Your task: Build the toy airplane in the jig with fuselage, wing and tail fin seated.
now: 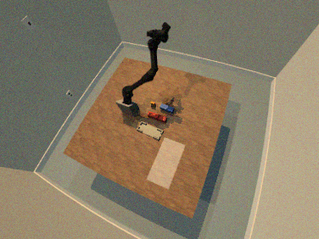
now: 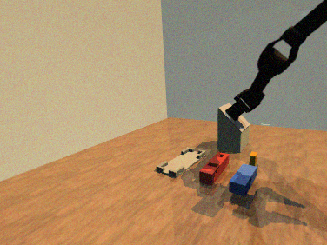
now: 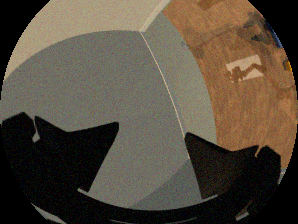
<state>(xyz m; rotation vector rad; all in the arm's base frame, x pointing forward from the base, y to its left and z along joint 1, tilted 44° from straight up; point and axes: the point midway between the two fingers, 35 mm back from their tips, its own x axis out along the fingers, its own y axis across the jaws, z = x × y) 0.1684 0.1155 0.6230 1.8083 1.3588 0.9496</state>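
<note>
The red fuselage (image 1: 157, 116) (image 2: 214, 168), with dark slots in its top, lies on the table beside the cream cradle jig (image 1: 150, 130) (image 2: 180, 162), not in it. The blue wing (image 1: 167, 108) (image 2: 243, 179) lies on the table on the fuselage's other side. The small orange tail fin (image 1: 153, 104) (image 2: 253, 158) stands near the wing and apart from it. My gripper (image 3: 153, 131) is open and empty, raised high and well away from the parts; the exterior view does not show it. The wrist view shows bits of blue and orange at its right edge.
The grey arm base (image 1: 128, 109) (image 2: 230, 136) stands close to the parts. A pale rectangular mat (image 1: 166, 163) lies on the wooden table (image 1: 106, 144) (image 2: 109, 200) beyond the jig. Arm shadows fall near the wing.
</note>
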